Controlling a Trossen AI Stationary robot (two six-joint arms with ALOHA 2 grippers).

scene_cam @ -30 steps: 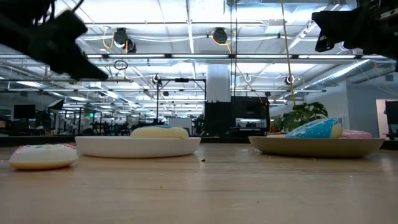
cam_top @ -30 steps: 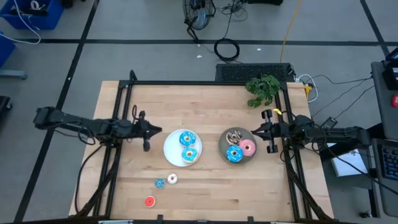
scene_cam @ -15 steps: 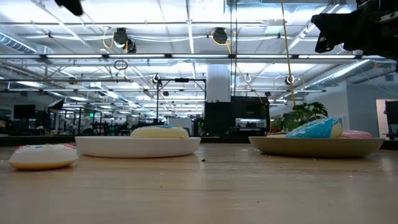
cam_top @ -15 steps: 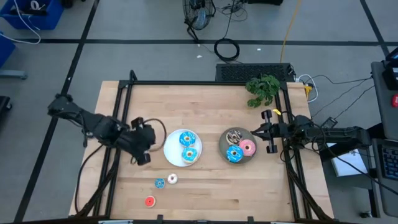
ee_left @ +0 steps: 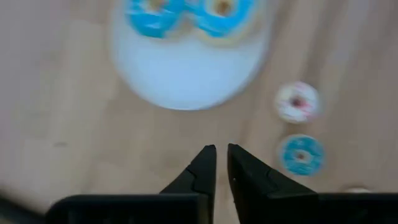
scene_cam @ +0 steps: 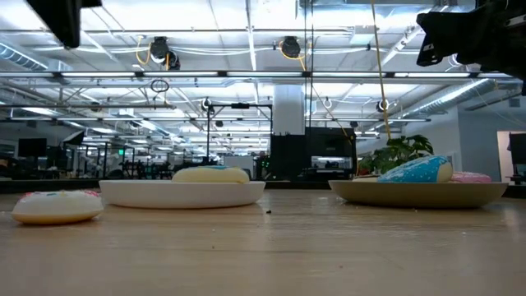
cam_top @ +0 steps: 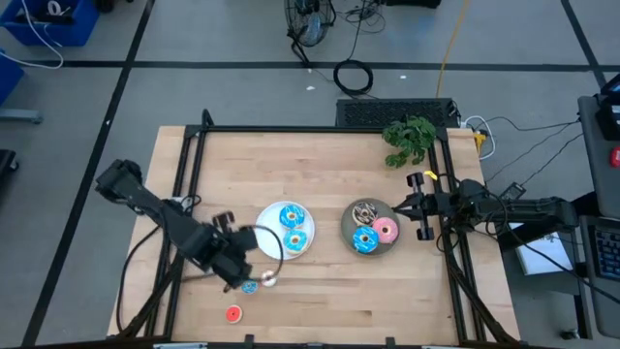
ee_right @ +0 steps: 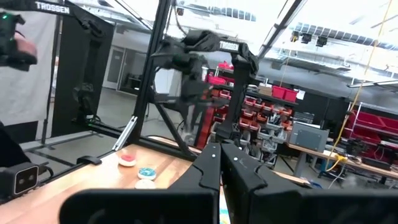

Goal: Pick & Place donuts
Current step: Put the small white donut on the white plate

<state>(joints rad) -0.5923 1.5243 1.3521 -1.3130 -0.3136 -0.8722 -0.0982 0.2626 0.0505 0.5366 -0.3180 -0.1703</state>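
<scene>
**Blue-iced donuts split between two plates, three strays on wood**

My left gripper hovers by the small blue donut and white donut, at 7 o'clock from the white plate; fingers nearly together, empty. Red donut lies apart. My right gripper waits shut at 3 o'clock of the grey plate.

Wooden table as landmark. White plate near its centre; grey plate just beside; green plant at far corner; cable coil on floor beyond.
</scene>
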